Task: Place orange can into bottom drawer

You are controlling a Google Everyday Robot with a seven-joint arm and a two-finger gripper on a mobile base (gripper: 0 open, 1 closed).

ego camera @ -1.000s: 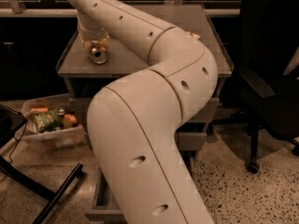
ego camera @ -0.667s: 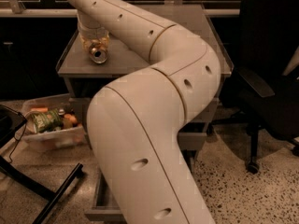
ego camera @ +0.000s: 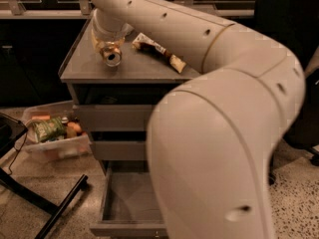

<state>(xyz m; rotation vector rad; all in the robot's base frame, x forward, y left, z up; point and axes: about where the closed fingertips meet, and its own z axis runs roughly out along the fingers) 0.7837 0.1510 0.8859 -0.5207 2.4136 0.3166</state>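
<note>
The orange can (ego camera: 110, 55) lies on its side with a silver end toward the camera, just over the left part of the grey cabinet top (ego camera: 79, 68). My gripper (ego camera: 108, 46) comes down from above and is shut around the can. The bottom drawer (ego camera: 130, 199) is the lowest of three grey drawers and is pulled open, its grey inside showing. My large cream arm (ego camera: 214, 133) fills the right side and hides the drawer's right part.
A crinkled brown-yellow snack bag (ego camera: 160, 51) lies on the cabinet top to the right of the can. A clear plastic bin (ego camera: 54, 136) with packets stands on the floor at the left. Black chair legs (ego camera: 55, 208) cross the floor at the lower left.
My arm's elbow has swung to the right, uncovering the snack bag and the drawer fronts. The can stays held at nearly the same spot over the cabinet top.
</note>
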